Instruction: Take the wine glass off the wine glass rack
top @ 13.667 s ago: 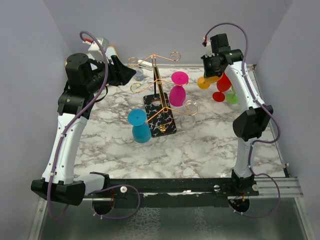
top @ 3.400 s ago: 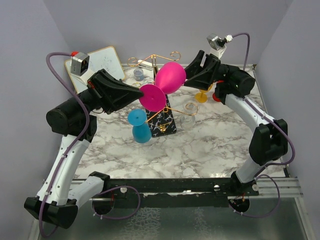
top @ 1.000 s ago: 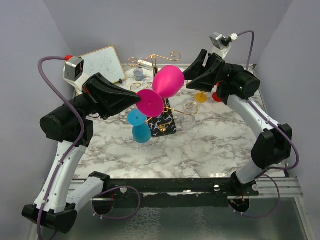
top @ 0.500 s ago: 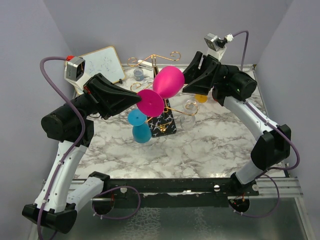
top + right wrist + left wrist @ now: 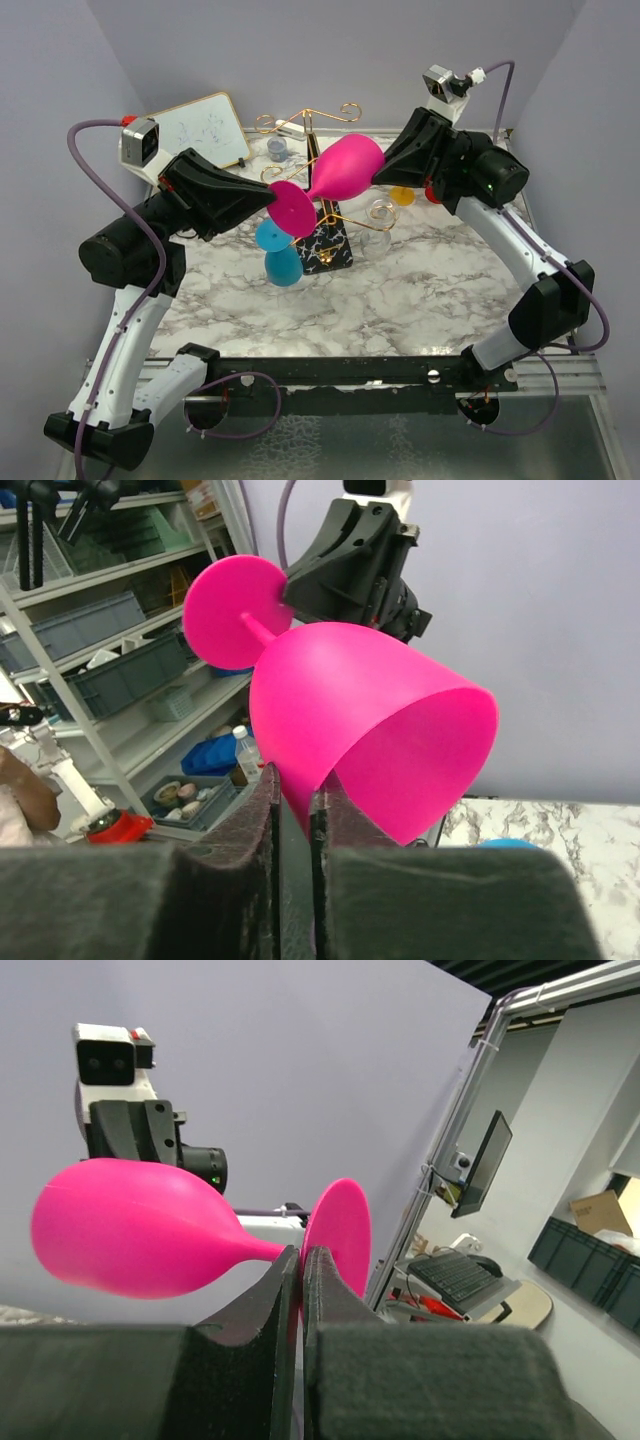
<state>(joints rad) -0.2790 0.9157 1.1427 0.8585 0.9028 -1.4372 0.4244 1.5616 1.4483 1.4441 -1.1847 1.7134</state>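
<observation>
In the air above the rack (image 5: 328, 250), the left gripper (image 5: 272, 197) pinches the glass (image 5: 340, 170) by the edge of its foot; the glass lies nearly level, bowl toward the right gripper (image 5: 388, 163), which is clamped on its rim.

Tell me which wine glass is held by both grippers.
The pink wine glass: left gripper on foot, right gripper on bowl; nothing grips the blue glass.

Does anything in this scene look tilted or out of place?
Yes. The pink glass lies sideways in the air near the rack, held from both ends: left jaws shut on the edge of its foot, right jaws on its bowl rim.
</observation>
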